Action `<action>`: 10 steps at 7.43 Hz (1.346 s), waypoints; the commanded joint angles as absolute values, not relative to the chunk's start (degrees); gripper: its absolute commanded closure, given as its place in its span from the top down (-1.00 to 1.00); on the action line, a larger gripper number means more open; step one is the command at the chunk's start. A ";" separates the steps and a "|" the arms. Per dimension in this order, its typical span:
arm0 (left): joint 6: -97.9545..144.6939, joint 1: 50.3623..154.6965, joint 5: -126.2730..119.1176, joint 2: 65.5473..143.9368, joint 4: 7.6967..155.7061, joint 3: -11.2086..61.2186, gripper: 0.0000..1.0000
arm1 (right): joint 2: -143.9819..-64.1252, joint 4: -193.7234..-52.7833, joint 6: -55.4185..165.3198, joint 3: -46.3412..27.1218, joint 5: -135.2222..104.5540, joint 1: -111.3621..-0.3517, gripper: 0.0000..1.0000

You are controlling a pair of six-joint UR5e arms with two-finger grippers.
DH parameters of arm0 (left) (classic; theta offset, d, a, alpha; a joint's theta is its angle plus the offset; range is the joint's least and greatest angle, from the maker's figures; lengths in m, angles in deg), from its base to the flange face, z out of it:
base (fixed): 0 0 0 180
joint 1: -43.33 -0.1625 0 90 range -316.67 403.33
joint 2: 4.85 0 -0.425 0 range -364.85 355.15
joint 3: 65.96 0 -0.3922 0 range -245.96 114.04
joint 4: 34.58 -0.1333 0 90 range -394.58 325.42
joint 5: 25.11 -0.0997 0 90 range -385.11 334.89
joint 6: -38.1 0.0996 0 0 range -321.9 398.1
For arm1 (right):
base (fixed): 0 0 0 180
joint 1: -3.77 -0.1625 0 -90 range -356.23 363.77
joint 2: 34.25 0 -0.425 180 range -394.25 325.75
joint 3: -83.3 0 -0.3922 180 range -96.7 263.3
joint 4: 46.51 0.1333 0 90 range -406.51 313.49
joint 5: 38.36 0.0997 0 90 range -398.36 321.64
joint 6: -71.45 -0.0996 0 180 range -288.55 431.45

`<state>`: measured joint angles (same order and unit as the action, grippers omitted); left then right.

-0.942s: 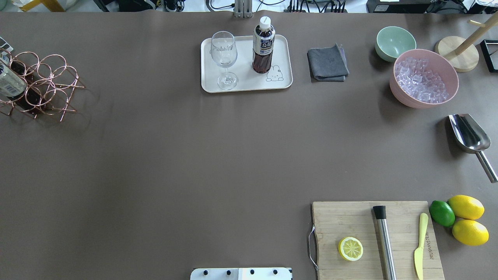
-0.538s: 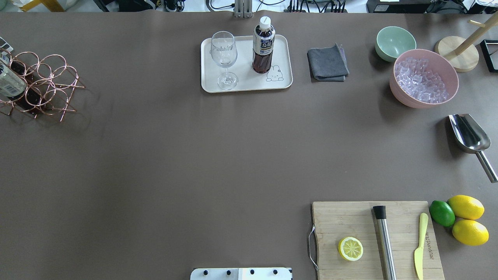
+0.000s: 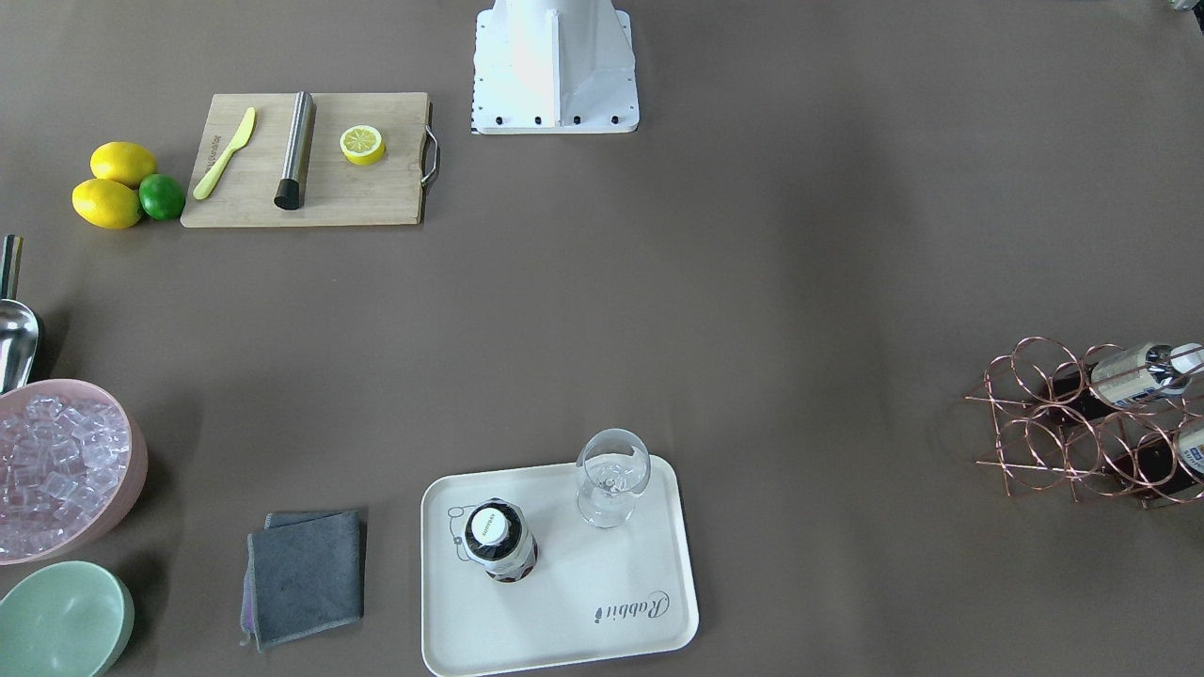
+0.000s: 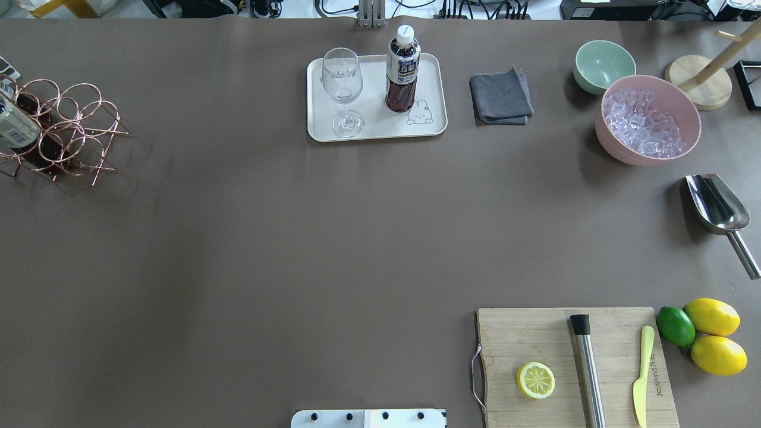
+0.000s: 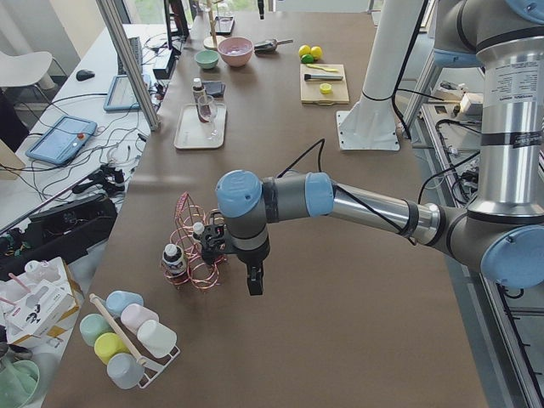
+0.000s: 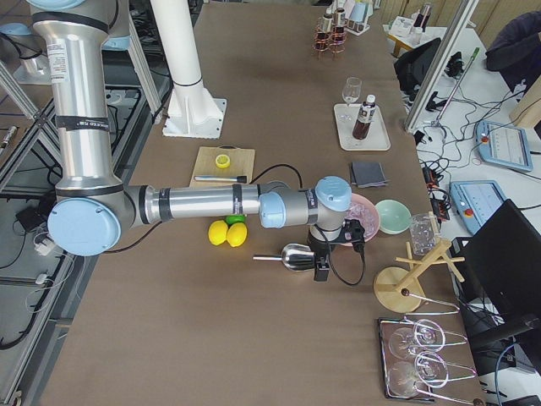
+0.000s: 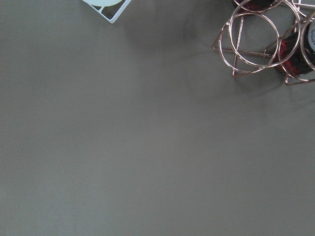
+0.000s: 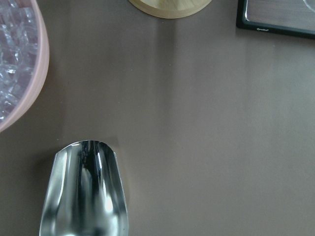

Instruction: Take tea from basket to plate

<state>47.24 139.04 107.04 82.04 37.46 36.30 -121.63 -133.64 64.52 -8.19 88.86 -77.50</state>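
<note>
One tea bottle [image 4: 402,74] stands upright on the cream plate [image 4: 376,129], also seen in the front view [image 3: 501,543] on the plate [image 3: 583,602]. Two more tea bottles [image 3: 1138,374] lie in the copper wire basket [image 4: 71,128] at the table's left end. My left gripper [image 5: 254,289] hangs above the table just beside the basket [image 5: 194,255]; it shows only in the left side view, so I cannot tell if it is open. My right gripper [image 6: 322,275] hangs over the metal scoop [image 6: 296,256]; I cannot tell its state either.
A wine glass [image 4: 343,89] stands on the plate beside the bottle. A grey cloth [image 4: 500,96], green bowl [image 4: 603,64] and pink bowl of ice [image 4: 648,119] lie to the right. A cutting board [image 4: 535,333] with half lemon, muddler and knife sits near right.
The basket has not shifted since the oldest frame. Nothing has visibly moved.
</note>
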 commanded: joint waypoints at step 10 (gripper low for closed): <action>47.50 139.05 107.16 81.54 46.90 31.94 0.97 | -124.60 -128.33 73.12 -3.45 93.83 -84.20 0.99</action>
<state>47.51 139.00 107.12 81.54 46.84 31.91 -124.68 -128.23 73.18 -3.41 93.11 -84.16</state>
